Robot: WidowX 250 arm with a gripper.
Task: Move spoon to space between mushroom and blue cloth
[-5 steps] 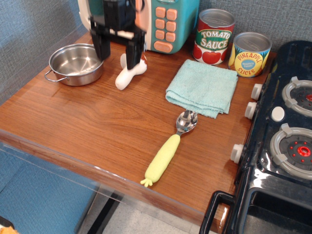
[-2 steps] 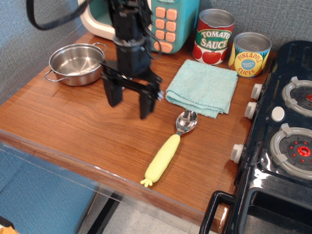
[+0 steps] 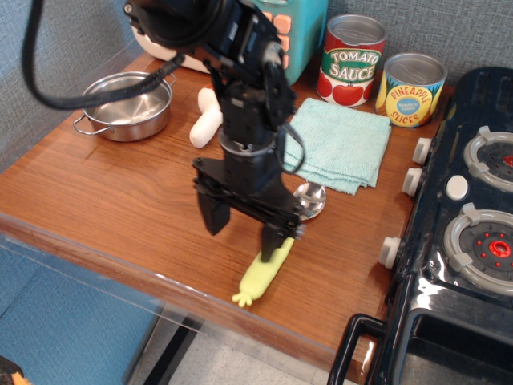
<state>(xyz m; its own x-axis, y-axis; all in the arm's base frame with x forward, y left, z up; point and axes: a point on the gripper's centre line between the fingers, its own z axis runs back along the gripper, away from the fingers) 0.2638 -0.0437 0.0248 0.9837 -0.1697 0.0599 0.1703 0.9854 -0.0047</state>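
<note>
The spoon [image 3: 260, 275] lies near the table's front edge, pale yellow-green handle toward me, its silver bowl [image 3: 311, 200] just in front of the blue cloth [image 3: 337, 143]. My gripper [image 3: 243, 228] is open and hangs over the spoon handle, one finger to the left of it and one finger [image 3: 271, 238] on or just above it, hiding the handle's middle. The white mushroom [image 3: 205, 122] lies at the back left of the cloth, partly hidden by my arm.
A steel pot [image 3: 128, 104] stands at the back left. A tomato sauce can [image 3: 352, 61] and a pineapple can [image 3: 410, 90] stand behind the cloth. A teal toy appliance [image 3: 285, 32] is at the back. A black toy stove [image 3: 469, 233] fills the right side.
My gripper has moved from over the mushroom at the back, forward and right, and down to the spoon handle. It stays open. The spoon, cloth and mushroom have not moved.
</note>
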